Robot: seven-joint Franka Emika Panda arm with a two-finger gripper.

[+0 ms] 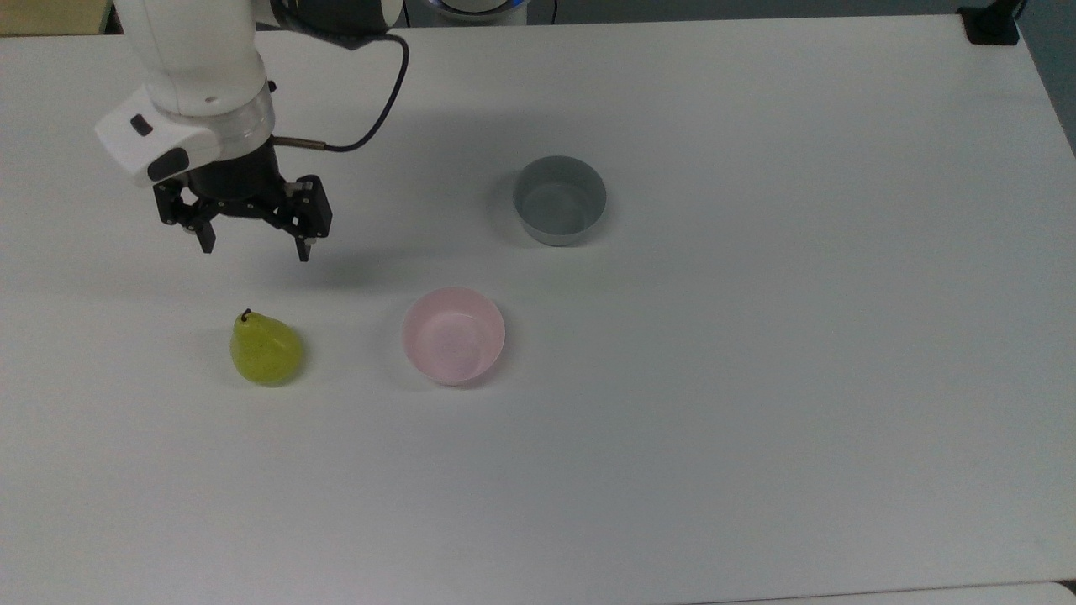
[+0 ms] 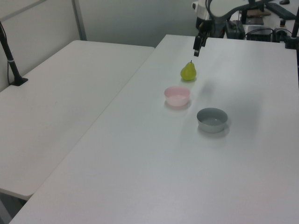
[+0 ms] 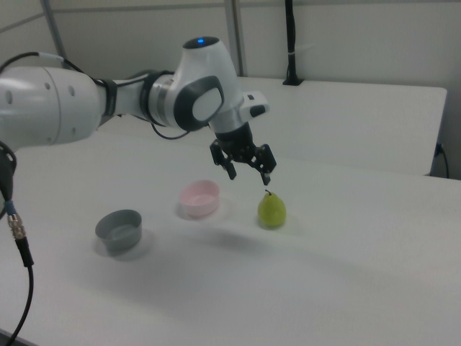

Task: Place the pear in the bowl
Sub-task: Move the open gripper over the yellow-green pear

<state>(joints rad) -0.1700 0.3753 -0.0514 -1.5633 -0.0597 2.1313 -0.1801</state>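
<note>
the claw [image 1: 254, 247] is held wide open and empty above the pear [image 1: 265, 349], so it can be grabbed and put in the pink bowl [image 1: 453, 335].

pear [image 1: 266, 350]: yellow-green, upright on table | bowl [image 1: 453, 335]: pale pink, empty, near pear

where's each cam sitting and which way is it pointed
Top view: high above the table, looking almost straight down; arm and open claw enter from the top view's upper left.
Left view: off one table end, looking along it; the claw hangs at the far end, above the pear.
Right view: raised on the robot's own side, looking down across the table, with the arm reaching in from the right view's left.
All three share the pear, pink bowl and grey bowl.
</note>
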